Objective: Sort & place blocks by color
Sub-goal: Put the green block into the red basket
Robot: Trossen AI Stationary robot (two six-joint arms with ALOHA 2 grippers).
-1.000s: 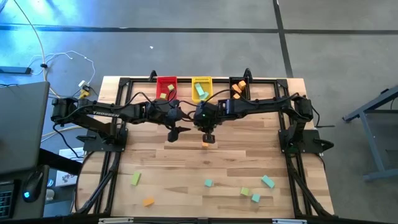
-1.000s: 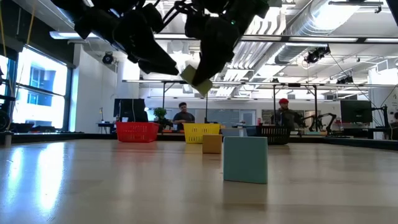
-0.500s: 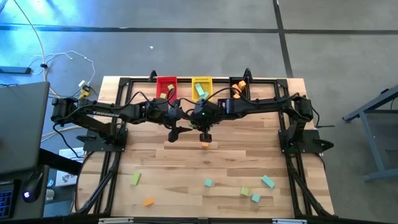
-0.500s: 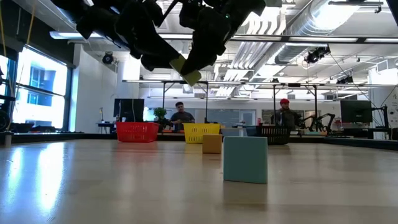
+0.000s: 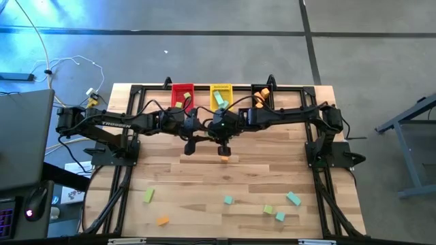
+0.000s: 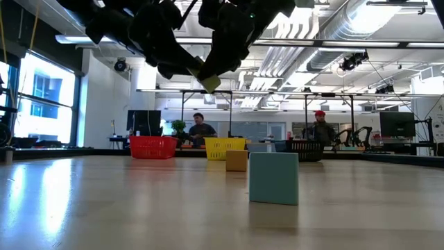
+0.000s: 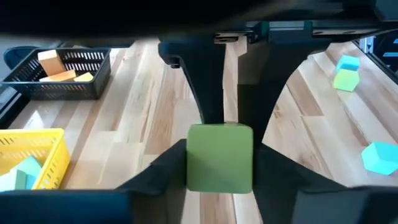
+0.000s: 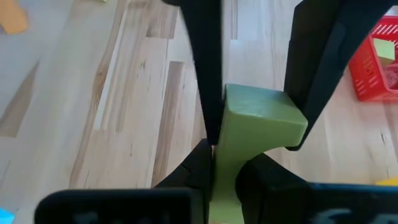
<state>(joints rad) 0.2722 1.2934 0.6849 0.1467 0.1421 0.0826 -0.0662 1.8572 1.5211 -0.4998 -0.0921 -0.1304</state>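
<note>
I have both arms meeting over the middle of the pale plank table (image 5: 204,184), and the green block (image 7: 219,155) hangs in the air between them, well above the wood. It is a matte, light yellow-green piece with square edges and a flat face, seen from the left wrist as a plain square. The right gripper (image 8: 225,177) is closed tight on a narrow part of it, its dark fingers pinching from both sides. The left gripper (image 7: 219,177) has its two smooth black fingers pressed against the block's wider flanks, so both tools have hold of the same piece. On the table just under the meeting point sits a small orange block (image 5: 224,158). Nearer the front edge lie a teal cube (image 5: 228,200), a teal bar (image 5: 293,199), another yellow-green cube (image 5: 268,209), a yellow-green bar (image 5: 148,196) and a flat orange piece (image 5: 162,220). Along the far edge stand the mesh-walled bins: the red bin (image 5: 178,88), the yellow bin (image 5: 227,87) with teal inside, and the black bin (image 7: 62,87) holding orange pieces.
</note>
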